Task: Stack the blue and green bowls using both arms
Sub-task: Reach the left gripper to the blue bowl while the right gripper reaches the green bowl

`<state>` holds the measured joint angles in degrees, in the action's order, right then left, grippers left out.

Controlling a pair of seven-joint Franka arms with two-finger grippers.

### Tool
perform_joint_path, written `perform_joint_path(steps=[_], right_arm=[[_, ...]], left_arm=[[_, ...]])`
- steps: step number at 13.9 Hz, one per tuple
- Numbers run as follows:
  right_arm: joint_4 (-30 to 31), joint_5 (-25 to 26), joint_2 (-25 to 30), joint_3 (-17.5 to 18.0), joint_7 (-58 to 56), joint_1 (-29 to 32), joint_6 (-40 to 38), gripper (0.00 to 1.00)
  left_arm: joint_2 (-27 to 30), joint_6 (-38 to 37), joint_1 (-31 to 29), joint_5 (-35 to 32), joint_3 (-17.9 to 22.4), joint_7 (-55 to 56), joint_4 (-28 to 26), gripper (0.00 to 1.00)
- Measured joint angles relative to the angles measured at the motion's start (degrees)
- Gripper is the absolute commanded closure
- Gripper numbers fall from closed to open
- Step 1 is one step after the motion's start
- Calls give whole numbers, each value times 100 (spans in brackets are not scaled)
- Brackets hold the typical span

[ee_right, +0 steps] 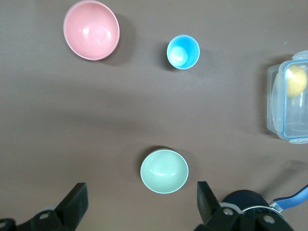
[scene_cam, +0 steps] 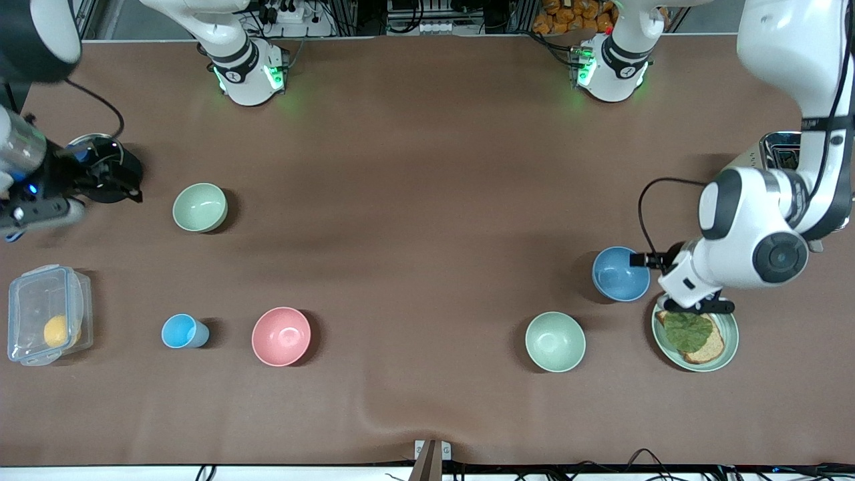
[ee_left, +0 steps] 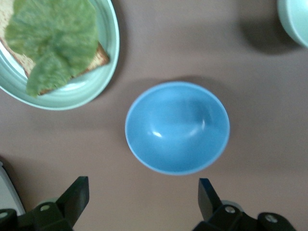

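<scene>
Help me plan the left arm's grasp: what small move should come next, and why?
Probably lower the left gripper onto the blue bowl rim: its jaws are open and empty just short of the bowl, which sits upright beside the green plate.

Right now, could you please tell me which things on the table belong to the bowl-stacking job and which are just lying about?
For the job:
blue bowl, under the open left claw
green bowls, two alike
open right claw

Lying about:
pink bowl
light-blue cup
green plate with bread and leaf
clear lidded box
</scene>
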<state>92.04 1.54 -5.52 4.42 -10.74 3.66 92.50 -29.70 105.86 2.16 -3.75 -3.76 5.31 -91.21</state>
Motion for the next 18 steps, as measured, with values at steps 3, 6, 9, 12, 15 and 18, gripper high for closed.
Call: perform_joint_path(steps=[3, 6, 9, 12, 15, 18], right_arm=[[87, 3, -161, -33, -13, 140, -3, 0], [417, 3, -125, -41, -9, 253, 249, 0], [1153, 3, 115, -42, -11, 440, 941, 0], [2016, 1, 471, -43, -17, 597, 1538, 0], [3036, 0, 845, -42, -329, 771, 2509, 0], [3682, -1, 998, -45, -762, 1091, 3138, 0]], left_arm=[[-412, -26, 82, -388, -7, 425, 275, 0], [-608, -25, 86, -421, -3, 683, 346, 0], [-702, -8, -25, -420, 15, 704, 360, 0], [-832, -2, -87, -406, 14, 704, 359, 0], [-1026, 22, -86, -324, 10, 707, 358, 0], [-1203, 29, -109, -255, 12, 723, 333, 0]])
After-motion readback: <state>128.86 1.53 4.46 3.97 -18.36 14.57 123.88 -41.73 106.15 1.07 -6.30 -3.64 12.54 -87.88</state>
